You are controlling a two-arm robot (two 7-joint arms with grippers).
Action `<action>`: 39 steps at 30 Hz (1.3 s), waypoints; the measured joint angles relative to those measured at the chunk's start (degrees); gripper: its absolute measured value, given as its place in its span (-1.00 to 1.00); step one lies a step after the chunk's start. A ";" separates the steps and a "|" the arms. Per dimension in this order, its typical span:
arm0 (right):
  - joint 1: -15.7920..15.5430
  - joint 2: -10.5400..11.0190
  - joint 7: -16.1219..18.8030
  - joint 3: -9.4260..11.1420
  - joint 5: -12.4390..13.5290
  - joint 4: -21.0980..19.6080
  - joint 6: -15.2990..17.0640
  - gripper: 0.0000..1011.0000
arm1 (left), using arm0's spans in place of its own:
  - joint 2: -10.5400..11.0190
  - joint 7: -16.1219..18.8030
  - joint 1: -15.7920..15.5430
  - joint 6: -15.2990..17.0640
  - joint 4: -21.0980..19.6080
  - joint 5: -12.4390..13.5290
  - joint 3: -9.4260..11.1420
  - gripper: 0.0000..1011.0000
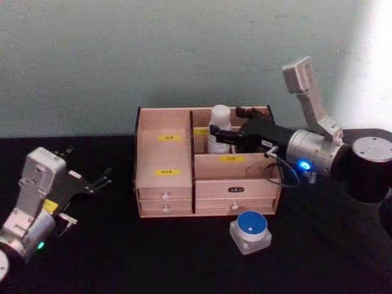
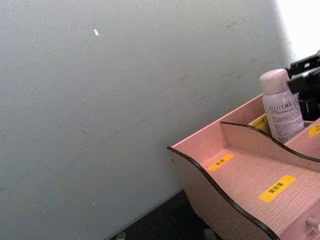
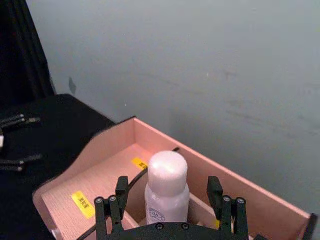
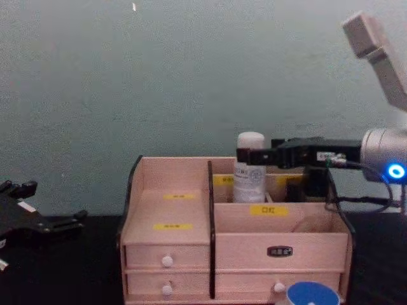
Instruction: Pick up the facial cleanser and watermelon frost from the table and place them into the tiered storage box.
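Placement of the facial cleanser: the white bottle with a rounded cap stands upright in the rear middle compartment of the tiered storage box, behind the front divider. Its base sits below the compartment wall, which would keep it from tipping.

The right gripper reaches in from the robot's right, level with the upper part of the bottle. Its two fingers flank the bottle, with a visible gap on each side, so the tool is spread and holds nothing. Judged from this, the bottle is delivered and the fingers are positioned to clear it without knocking it.

The watermelon frost, a small container with a round blue lid, rests on the black table just in front of the box's right drawer, not yet picked up. It lies on the right arm's side.

The left gripper is parked over the table well to the left of the box, fingers apart and empty.

Markings: the bottle carries lines of dark print, too small to read. Yellow labels mark the stepped compartments, and a dark plate sits on the panel above the right drawer; their characters cannot be read reliably.
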 joint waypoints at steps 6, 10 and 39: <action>-4.44 3.62 -1.25 1.64 1.31 -9.49 1.70 0.98 | 0.00 0.00 0.00 0.00 0.00 0.00 0.00 0.98; -6.97 5.81 -1.29 2.22 2.28 -14.06 2.67 0.98 | 0.00 0.00 0.00 0.00 0.00 0.00 0.00 0.98; -24.16 22.73 -1.79 0.28 3.77 -34.86 9.60 0.98 | 0.00 0.00 0.00 0.00 0.00 0.00 0.00 0.98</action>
